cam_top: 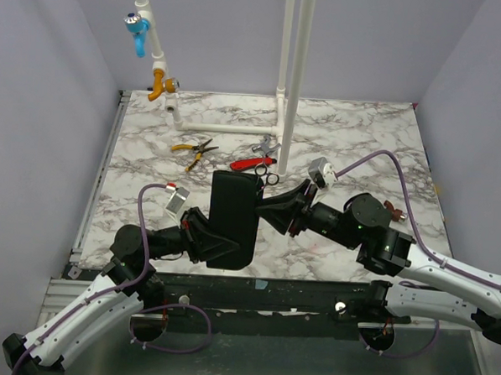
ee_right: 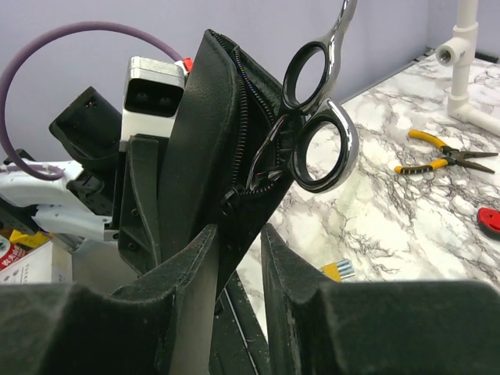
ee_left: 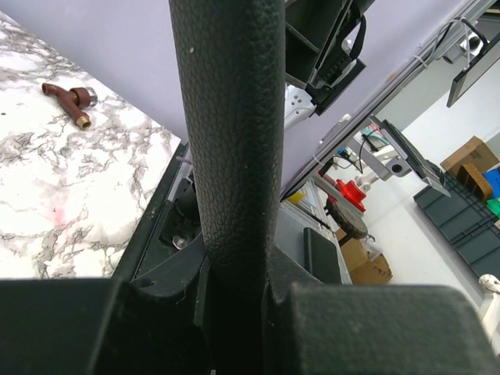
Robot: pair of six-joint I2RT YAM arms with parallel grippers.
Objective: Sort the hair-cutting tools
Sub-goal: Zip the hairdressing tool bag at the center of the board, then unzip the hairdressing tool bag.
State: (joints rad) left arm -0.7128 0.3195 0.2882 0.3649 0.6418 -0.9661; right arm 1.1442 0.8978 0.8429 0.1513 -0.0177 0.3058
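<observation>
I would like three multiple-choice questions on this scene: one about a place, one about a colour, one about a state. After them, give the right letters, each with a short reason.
1. Where are the silver scissors?
A. lying flat on their own
B. standing in the black pouch
C. hanging from a hook

2. What colour are the handles of the pliers?
A. yellow
B. green
C. white

3. In what state is the black pouch?
A. zipped shut, lying flat
B. zip open, clamped by the left gripper
C. folded in half, untouched

Answers:
1 B: their finger rings stick out of the pouch's top.
2 A: the yellow handles show against the marble table.
3 B: the zip teeth gape in the right wrist view, and the left gripper's fingers pinch the pouch.
</observation>
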